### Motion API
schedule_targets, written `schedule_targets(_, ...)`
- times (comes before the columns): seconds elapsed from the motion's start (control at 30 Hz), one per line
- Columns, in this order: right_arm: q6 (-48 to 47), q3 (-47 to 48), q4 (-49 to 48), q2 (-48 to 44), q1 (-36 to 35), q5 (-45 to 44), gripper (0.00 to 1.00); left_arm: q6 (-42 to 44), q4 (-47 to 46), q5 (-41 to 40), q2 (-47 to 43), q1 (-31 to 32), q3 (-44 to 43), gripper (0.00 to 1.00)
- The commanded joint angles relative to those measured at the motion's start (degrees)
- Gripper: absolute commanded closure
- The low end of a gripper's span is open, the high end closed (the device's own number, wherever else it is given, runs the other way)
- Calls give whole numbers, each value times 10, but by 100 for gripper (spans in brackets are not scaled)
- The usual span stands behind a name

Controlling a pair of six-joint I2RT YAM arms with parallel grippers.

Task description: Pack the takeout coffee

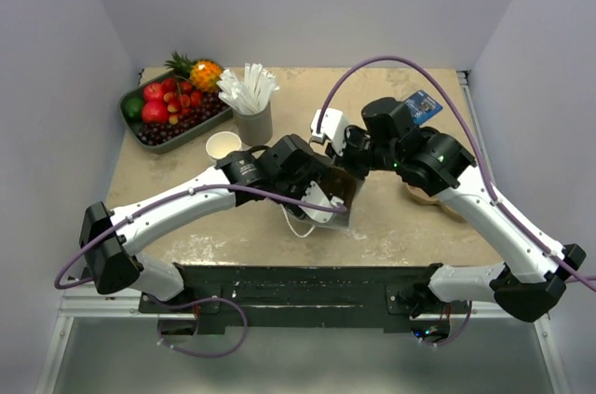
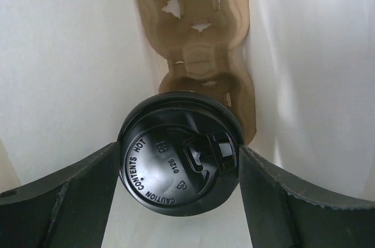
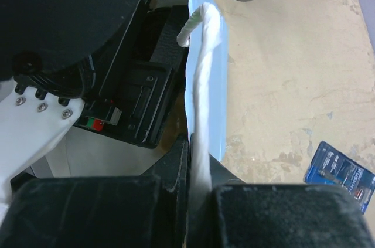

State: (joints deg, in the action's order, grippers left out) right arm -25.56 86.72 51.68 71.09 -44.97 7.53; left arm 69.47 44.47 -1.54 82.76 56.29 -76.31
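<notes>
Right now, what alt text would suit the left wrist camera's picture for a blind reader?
A paper cup's round black plastic lid, embossed CAUTION CONTENTS HOT, is gripped by the left hand between its two dark fingers. Around it rise the walls of a white paper bag, with a brown moulded cardboard cup carrier lying beyond the lid.

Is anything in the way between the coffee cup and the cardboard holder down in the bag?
Nothing I can see. The left hand grips the takeout coffee above the cardboard holder inside the white bag, whose walls stand clear on both sides. The cup itself hides the slot right under it.
</notes>
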Motion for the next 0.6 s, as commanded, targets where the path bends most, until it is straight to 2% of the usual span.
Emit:
schedule_targets(0.0,-2,8,-12,-10,-5,33,100,4,-53,-10,-21,5,15,100)
schedule_targets(0.37,-13,6,3,-10,-22,71,100,-39,-97,-23,-21,2,59,100)
schedule_targets(0.57,-20,11,6,-5,-27,88,100,-72,-108,8,-6,-20,64,100)
